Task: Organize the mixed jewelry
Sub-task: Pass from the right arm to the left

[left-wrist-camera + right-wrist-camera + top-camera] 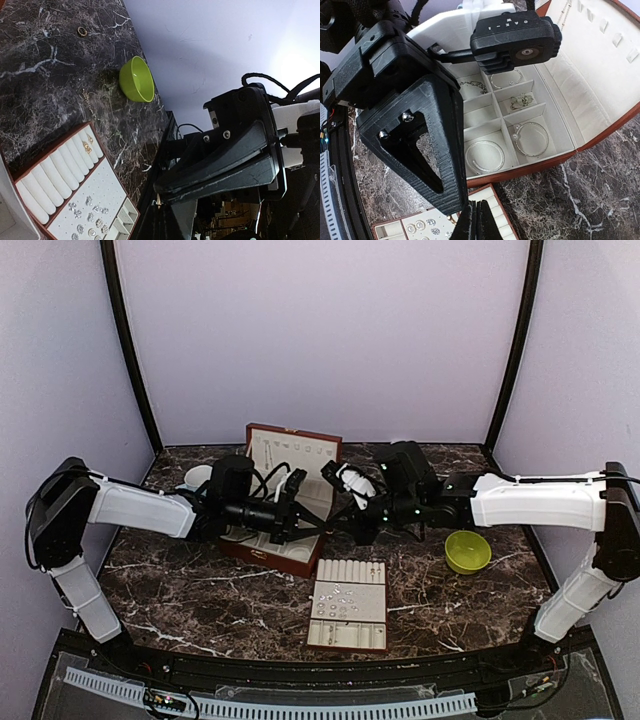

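My left gripper is shut on a tiny gold-coloured ring that pokes out below its tips, held in the air above the flat cream tray. The tray's pad carries several silvery studs, and its rolls hold gold rings. In the right wrist view the left gripper's black finger fills the left side, with the ring at its tip. My right gripper sits right beside it, shut on the same ring. Thin silvery hoop bracelets and chains lie in the brown box's compartments.
A lime-green bowl stands right of the tray. A small ring and a thin chain lie loose on the dark marble. The open box lid rises behind both grippers. A white mug sits behind the left arm.
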Controlling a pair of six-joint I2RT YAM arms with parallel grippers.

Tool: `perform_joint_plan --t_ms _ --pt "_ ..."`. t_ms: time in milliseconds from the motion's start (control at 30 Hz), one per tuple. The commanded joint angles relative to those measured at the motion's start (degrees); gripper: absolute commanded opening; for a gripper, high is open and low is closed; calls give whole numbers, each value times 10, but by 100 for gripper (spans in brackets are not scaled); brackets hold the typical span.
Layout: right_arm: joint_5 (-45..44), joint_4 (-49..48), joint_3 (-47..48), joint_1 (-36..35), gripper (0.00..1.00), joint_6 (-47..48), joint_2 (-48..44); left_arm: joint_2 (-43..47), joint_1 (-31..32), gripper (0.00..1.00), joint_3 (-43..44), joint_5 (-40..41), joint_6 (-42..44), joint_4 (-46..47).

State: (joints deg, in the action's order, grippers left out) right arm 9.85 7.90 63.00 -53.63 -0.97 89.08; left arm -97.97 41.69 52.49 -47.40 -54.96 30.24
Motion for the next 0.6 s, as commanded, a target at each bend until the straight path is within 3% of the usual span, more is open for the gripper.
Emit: perform_joint_plan --t_ms 0,133,233,567 --pt "-7 -37 -9 0 0 -30 -18 8 4 0 7 -4 13 16" --pt "43 -63 -37 33 22 -72 -49 19 4 0 -1 -7 44 -2" --pt "106 -88 -65 62 31 -108 -76 30 4 0 -2 -19 88 -23" --pt "333 -74 -69 85 37 -171 -65 87 7 0 17 -75 372 -181"
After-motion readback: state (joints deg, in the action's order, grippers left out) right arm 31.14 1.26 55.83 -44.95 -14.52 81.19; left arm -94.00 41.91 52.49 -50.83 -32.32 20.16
